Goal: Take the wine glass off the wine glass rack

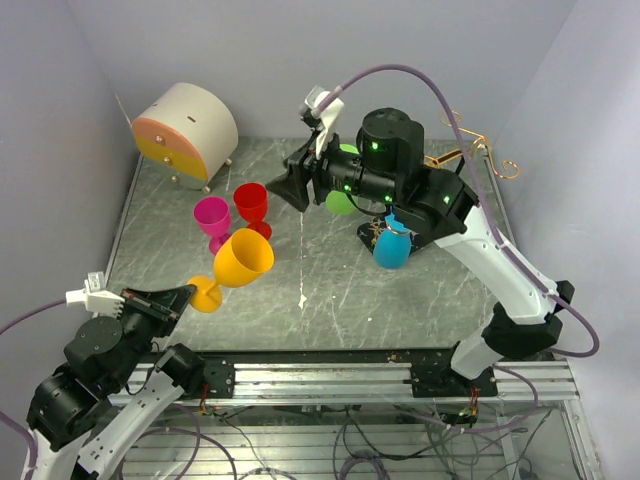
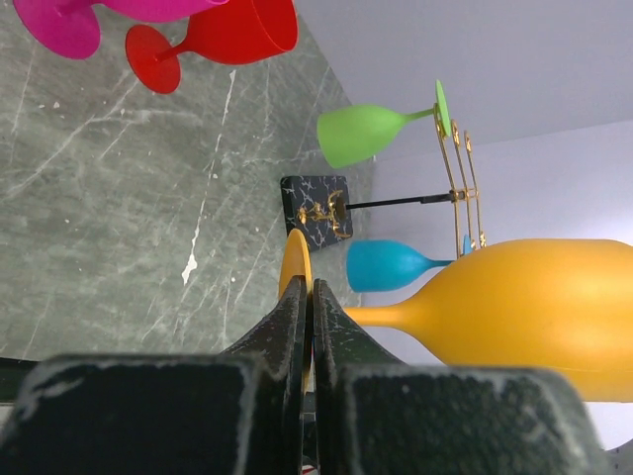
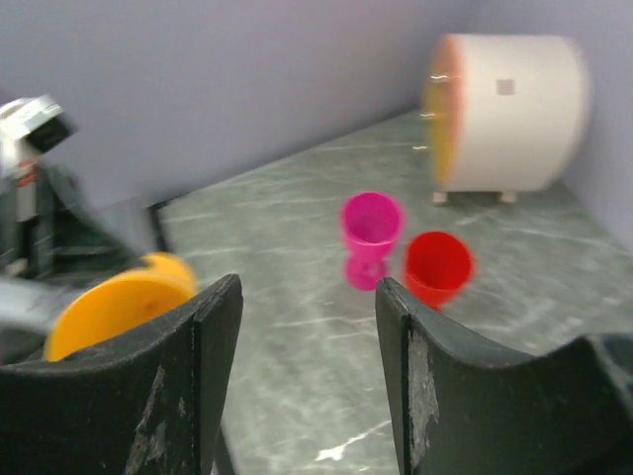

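Left wrist view: the left gripper (image 2: pixel 309 297) is pinched tight on the yellow glass (image 2: pixel 534 307) by its foot, holding it clear of the rack (image 2: pixel 315 203), where green (image 2: pixel 361 134) and blue (image 2: pixel 381 265) glasses hang, while the right gripper (image 3: pixel 309 289) gapes empty.

Left gripper (image 2: pixel 310 292) jaws pinched on the foot disc of the orange glass (image 2: pixel 534 312), bowl at frame right. Beyond it stands the rack (image 2: pixel 315 206), with a green glass (image 2: pixel 361 134) and a blue glass (image 2: pixel 381 265) hanging from it. Red glass (image 2: pixel 237 35) and magenta glass (image 2: pixel 59 25) sit on the table (image 2: pixel 119 198), upper left.
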`<action>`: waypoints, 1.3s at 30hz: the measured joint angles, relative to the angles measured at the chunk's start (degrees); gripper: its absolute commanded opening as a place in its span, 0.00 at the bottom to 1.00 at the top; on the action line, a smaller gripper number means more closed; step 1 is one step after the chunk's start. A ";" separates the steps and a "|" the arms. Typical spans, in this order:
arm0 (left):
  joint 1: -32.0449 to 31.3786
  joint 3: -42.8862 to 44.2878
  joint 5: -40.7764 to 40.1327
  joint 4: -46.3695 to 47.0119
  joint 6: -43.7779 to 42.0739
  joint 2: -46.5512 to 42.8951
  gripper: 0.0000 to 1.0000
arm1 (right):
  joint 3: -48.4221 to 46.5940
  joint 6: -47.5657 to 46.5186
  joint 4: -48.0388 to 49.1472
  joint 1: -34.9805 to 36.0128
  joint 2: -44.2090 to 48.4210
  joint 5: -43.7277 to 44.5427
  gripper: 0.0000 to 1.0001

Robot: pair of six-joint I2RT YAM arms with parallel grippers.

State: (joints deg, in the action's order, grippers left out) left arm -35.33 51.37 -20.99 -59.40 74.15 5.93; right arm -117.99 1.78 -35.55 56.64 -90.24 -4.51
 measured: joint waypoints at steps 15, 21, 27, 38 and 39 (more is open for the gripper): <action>0.00 2.47 -0.92 -0.96 -0.92 -0.17 0.07 | 0.26 3.45 -9.42 -0.81 -5.97 -29.66 0.54; 0.00 2.47 -0.92 -0.96 -0.94 -0.17 0.07 | 0.04 3.78 -9.38 -0.81 -6.93 -32.59 0.45; 0.00 2.47 -0.94 -0.96 -1.18 -0.17 0.07 | -1.53 4.57 -9.42 -0.81 -11.34 -34.27 0.09; 0.00 8.13 -6.10 -8.59 -1.14 3.89 0.54 | -4.02 6.14 -9.62 -0.85 -13.79 -29.46 0.00; 0.00 10.34 -7.34 -10.01 -0.81 5.49 0.54 | -5.03 6.27 -9.79 -0.76 -14.10 -29.00 0.00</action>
State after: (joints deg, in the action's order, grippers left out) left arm -35.33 61.71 -28.34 -69.41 73.34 11.42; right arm -123.02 8.05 -45.34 55.88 -104.33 -33.52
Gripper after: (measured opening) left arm 0.539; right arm 0.017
